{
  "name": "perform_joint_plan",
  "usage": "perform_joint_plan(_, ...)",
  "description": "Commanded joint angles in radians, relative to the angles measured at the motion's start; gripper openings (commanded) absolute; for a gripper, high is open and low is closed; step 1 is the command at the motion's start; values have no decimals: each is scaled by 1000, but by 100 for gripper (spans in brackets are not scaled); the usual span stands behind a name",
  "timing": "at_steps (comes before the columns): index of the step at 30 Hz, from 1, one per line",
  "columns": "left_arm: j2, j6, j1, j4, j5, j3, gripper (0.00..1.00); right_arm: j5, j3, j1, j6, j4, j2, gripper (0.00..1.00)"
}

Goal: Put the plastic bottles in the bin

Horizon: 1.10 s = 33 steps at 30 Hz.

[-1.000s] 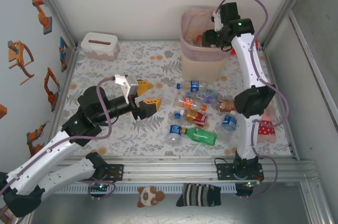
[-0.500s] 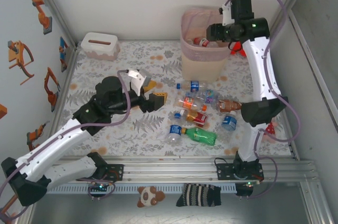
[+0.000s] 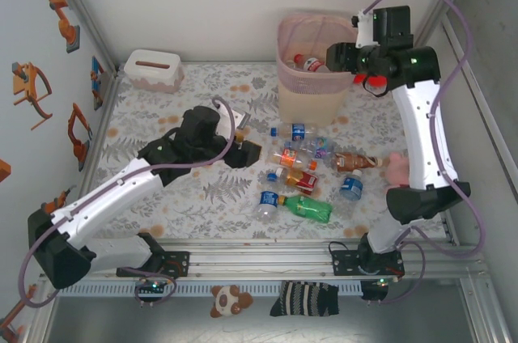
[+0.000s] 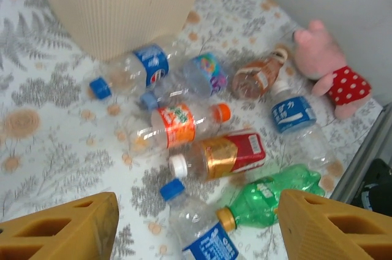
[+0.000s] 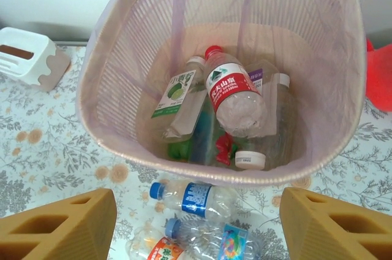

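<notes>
From above, the ribbed pink-beige bin stands at the far side of the tabletop, with clear and green bottles lying scattered just before it. In the left wrist view, the left hand gapes empty over them. In the right wrist view, the right hand is spread wide, holding nothing, above more bottles inside the bin.

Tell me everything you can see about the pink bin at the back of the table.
The bin is a tall pale pink-beige plastic basket, with ribbed solid walls below and slatted lattice toward its rounded-square rim. It stands upright on the floral table near the back wall. A clear bag liner drapes inside. Several bottles lie in it, with a red-capped one leaning on top. Outside, a blue-labelled bottle lies against its base.
</notes>
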Motion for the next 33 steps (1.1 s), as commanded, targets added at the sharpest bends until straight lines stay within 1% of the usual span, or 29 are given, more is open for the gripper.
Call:
perform_joint_plan(1,33,-68,-12,-125,-33,41,68,0,-62,-6,29,50,-69,70)
perform_joint_plan(7,46,-195,-51,-134,-67,-8,68,19,-219,-6,42,94,-189,70)
perform_joint_plan(14,90,-308,-162,-168,-157,-46,69,37,-409,-7,35,133,-309,71)
perform_joint_plan(16,116,-337,-189,-174,-165,-49,70,41,-458,-6,30,139,-335,71)
perform_joint_plan(21,207,-411,-252,-176,-177,-41,71,74,-574,-6,14,171,-413,80)
perform_joint_plan(25,277,-457,-292,-176,-175,-25,75,100,-623,-6,3,172,-447,81)
perform_joint_plan(28,335,-484,-313,-182,-164,-9,76,97,-649,-6,1,174,-464,82)
perform_joint_plan(33,414,-535,-344,-213,-178,6,78,95,-671,-6,-11,177,-477,82)
